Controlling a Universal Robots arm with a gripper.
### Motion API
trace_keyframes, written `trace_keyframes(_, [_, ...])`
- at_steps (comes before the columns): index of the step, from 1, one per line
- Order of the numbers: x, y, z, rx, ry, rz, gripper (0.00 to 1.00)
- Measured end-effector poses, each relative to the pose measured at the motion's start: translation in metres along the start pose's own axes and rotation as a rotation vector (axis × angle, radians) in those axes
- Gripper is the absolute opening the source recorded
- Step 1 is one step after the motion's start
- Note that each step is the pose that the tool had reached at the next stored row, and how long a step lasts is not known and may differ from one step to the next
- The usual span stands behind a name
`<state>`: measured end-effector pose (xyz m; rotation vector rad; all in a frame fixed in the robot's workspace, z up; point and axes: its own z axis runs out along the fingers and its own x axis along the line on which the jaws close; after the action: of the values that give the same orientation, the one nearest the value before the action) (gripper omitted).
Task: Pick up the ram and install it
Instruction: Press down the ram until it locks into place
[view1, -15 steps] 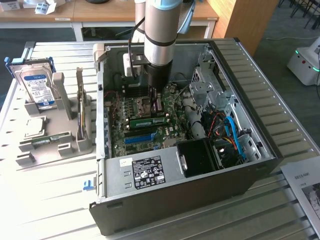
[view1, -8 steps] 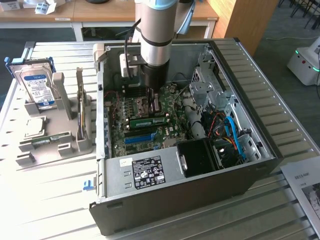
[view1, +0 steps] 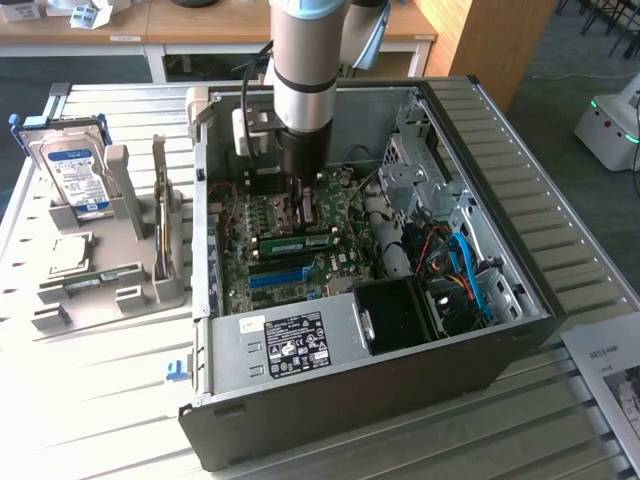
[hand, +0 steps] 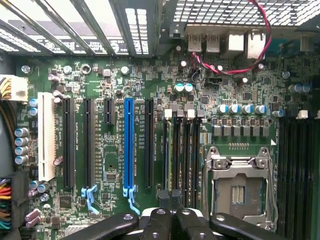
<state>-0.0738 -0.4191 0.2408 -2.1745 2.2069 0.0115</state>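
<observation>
The ram (view1: 296, 243), a green stick with a white label, lies along a slot on the motherboard (view1: 240, 215) inside the open computer case (view1: 520, 250). My gripper (view1: 300, 200) hangs inside the case just beyond the ram, over the processor socket area, and is apart from it. In the wrist view the black fingertips (hand: 150, 222) are shut together (hand: 172, 222) with nothing between them. They sit above the dark memory slots (hand: 182, 150), between the blue slot (hand: 128, 145) and the processor socket (hand: 239, 187).
A grey fixture (view1: 130, 290) at the exterior view's left holds a blue-labelled hard drive (view1: 75, 175), another green stick (view1: 95, 278) and a thin card on edge (view1: 160, 225). Drive cages, cables and a black fan (view1: 400, 310) crowd the case's right half.
</observation>
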Motion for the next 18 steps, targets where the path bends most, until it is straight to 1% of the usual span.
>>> trace_keyframes(3, [0.0000, 0.0028, -0.0001, 0.0030, -0.0001, 0.000, 0.10])
trace_keyframes(12, [0.0001, 0.0035, 0.0000, 0.0034, -0.0001, 0.000, 0.10])
trace_keyframes(18, [0.0002, 0.0039, 0.0035, 0.0064, -0.0001, 0.000, 0.10])
